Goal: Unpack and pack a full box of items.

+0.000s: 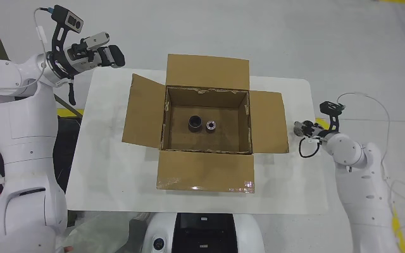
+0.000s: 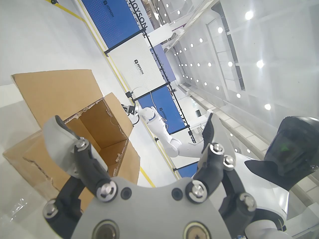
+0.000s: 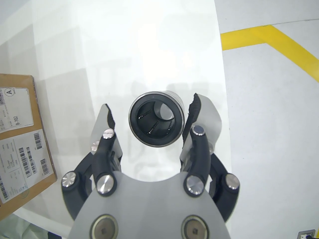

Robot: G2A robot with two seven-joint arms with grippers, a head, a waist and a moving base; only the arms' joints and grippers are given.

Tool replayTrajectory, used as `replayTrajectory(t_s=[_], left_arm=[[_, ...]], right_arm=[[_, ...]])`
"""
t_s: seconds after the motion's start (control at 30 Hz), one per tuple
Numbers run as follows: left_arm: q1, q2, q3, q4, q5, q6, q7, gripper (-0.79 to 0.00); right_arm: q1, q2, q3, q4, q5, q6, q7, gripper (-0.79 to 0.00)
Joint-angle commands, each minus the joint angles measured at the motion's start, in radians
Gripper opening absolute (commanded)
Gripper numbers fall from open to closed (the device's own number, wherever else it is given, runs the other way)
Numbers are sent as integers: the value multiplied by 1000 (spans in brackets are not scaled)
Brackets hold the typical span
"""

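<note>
Your right gripper (image 3: 152,104) sits near the white table's (image 1: 107,171) right edge, just beside the open cardboard box's (image 1: 205,171) right flap. Its fingers are spread around a linear bearing (image 3: 156,119) standing on end on the tabletop; one pad looks to touch it, the other stands clear. Your left gripper (image 2: 134,123) is spread wide and empty, off the table's far left corner. Inside the box lie a dark cylinder (image 1: 194,123) and a smaller metal part (image 1: 211,125), side by side

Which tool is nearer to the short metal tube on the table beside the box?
Right. The right tool is open around the metal tube. The left tool is by the opposite far corner of the table, across the box.
</note>
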Motion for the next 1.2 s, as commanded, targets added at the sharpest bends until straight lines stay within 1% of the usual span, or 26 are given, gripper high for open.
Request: replayTrajectory(t_s=[0.0, 0.03, 0.17, 0.2, 0.33, 0.47, 0.5, 0.9, 1.17], left_arm=[[0, 0, 0, 0, 0, 0, 0, 0], [0, 0, 0, 0, 0, 0, 0, 0], [0, 0, 0, 0, 0, 0, 0, 0], [0, 0, 0, 0, 0, 0, 0, 0], [0, 0, 0, 0, 0, 0, 0, 0], [0, 0, 0, 0, 0, 0, 0, 0], [0, 0, 0, 0, 0, 0, 0, 0], [0, 0, 0, 0, 0, 0, 0, 0], [0, 0, 0, 0, 0, 0, 0, 0]], right_arm=[[-4, 1, 0, -6, 0, 2, -2, -425], [-6, 2, -1, -10, 0, 3, -3, -446], [-12, 3, -8, -21, -3, 9, -6, -459], [-11, 3, -11, -22, -5, 10, -5, -480], [-9, 4, -23, -26, -8, 12, -3, -606], [-11, 5, -26, -36, -9, 12, -5, -773], [-13, 6, -26, -41, -7, 10, -5, -785], [-54, 13, -6, -126, 51, -20, -10, -785], [-84, 18, 6, -212, 64, -20, -32, -785]])
